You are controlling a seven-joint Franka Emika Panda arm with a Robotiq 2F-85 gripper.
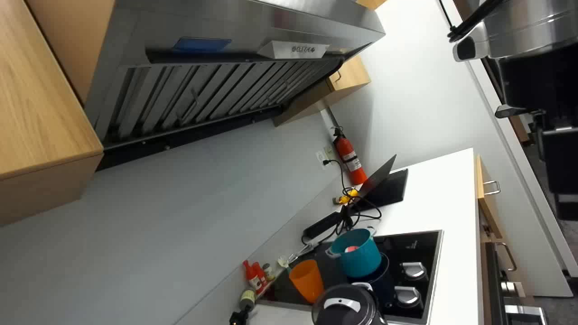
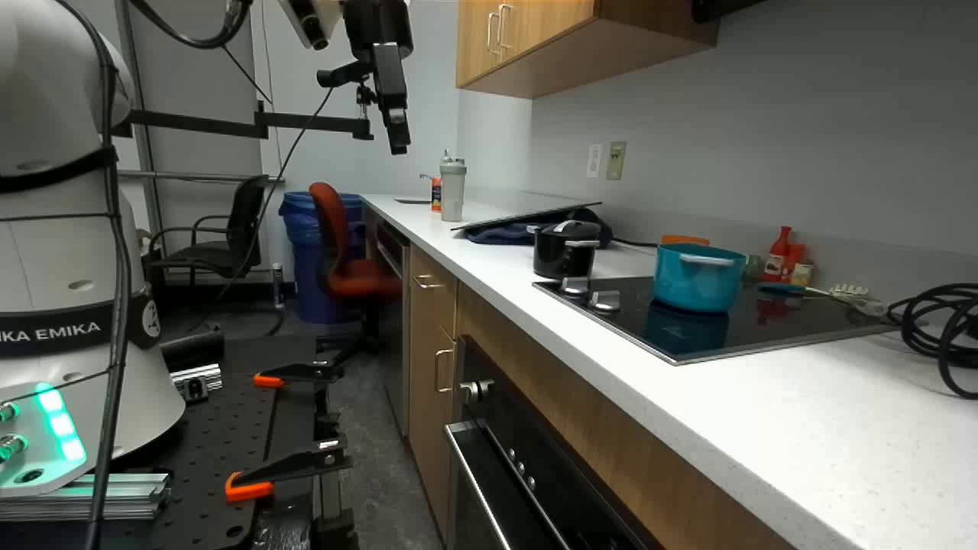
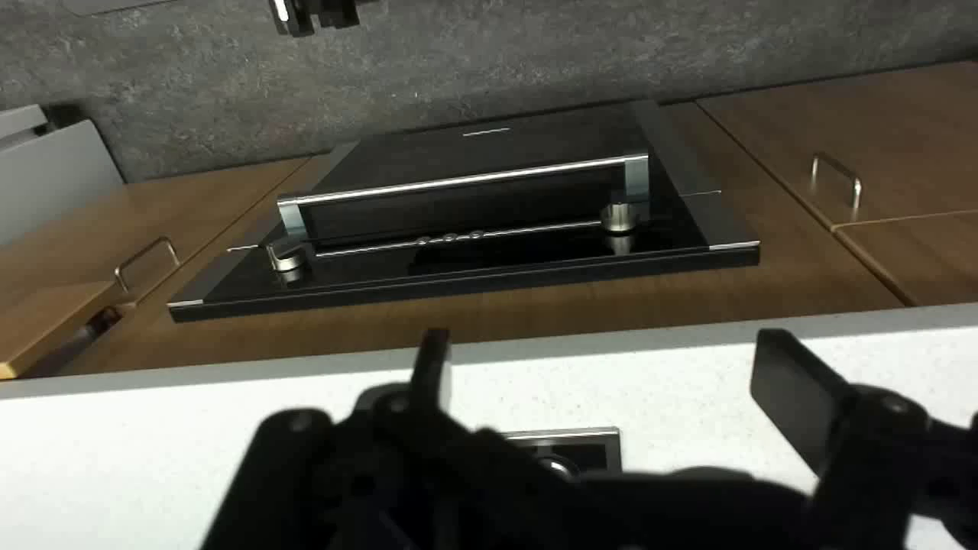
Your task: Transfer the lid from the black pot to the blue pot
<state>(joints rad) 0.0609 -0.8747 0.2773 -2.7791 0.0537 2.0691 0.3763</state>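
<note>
The black pot point(image 2: 564, 256) stands on the white counter beside the cooktop. Its dark lid point(image 2: 573, 229), with a silvery handle, sits on top of it. In an exterior view the lid point(image 1: 345, 300) and part of the black pot point(image 1: 371, 313) show at the bottom edge. The blue pot point(image 2: 699, 279) stands on the cooktop without a lid; the blue pot point(image 1: 361, 259) shows something reddish inside. My gripper point(image 3: 603, 367) is open with nothing between its fingers. In an exterior view the gripper point(image 2: 399, 145) hangs high, away from both pots.
A range hood point(image 1: 216, 85) hangs above the cooktop point(image 2: 649, 336). An orange vessel point(image 1: 307, 280), red bottles point(image 2: 778, 256) and a utensil point(image 2: 825, 292) are near the pots. Black cables point(image 2: 943, 328) lie on the counter. A drawer point(image 1: 490, 203) stands partly open below the counter edge.
</note>
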